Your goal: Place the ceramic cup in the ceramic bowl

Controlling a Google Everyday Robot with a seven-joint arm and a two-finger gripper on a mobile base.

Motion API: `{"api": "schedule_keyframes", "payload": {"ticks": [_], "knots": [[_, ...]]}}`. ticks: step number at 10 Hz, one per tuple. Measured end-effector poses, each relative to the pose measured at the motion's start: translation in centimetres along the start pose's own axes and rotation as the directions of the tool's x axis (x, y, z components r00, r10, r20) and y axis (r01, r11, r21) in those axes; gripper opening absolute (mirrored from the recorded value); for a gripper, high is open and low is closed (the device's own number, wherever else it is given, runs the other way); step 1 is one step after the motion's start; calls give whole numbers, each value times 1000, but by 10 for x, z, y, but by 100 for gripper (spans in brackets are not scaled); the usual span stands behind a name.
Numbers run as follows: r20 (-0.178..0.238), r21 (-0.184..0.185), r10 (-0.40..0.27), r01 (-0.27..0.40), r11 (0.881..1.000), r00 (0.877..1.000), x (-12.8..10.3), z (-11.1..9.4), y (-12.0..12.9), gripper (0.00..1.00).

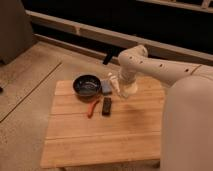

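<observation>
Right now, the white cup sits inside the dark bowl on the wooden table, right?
No: the camera view shows the white cup outside the dark bowl, off to its right in the picture, at the arm's tool above the wooden table.

The arm [155, 66] is smooth, cream-white and tubular, with a rounded joint and small dark dots along its side. The pale gripper [116, 86] hangs below that joint, left of the bulky white body [187, 125].

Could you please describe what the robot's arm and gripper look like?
The arm is smooth white, with thick rounded segments and a row of small dark dots along one link; no cables show. The gripper, equally pale, is near the ceramic bowl.
</observation>
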Motion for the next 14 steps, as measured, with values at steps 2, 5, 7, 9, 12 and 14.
{"api": "schedule_keyframes", "payload": {"ticks": [2,5,7,9,12,14], "knots": [[69,1,-159,160,987,985,-24,-30,55,0],[110,9,-359,360,933,927,-45,-42,130,0],[120,-9,-433,438,899,893,-60,-30,165,0],[114,-28,-470,476,879,875,-69,-11,177,0],[83,-70,-508,514,855,857,-77,25,186,0],[47,-109,-524,526,844,850,-75,52,194,0]]}}
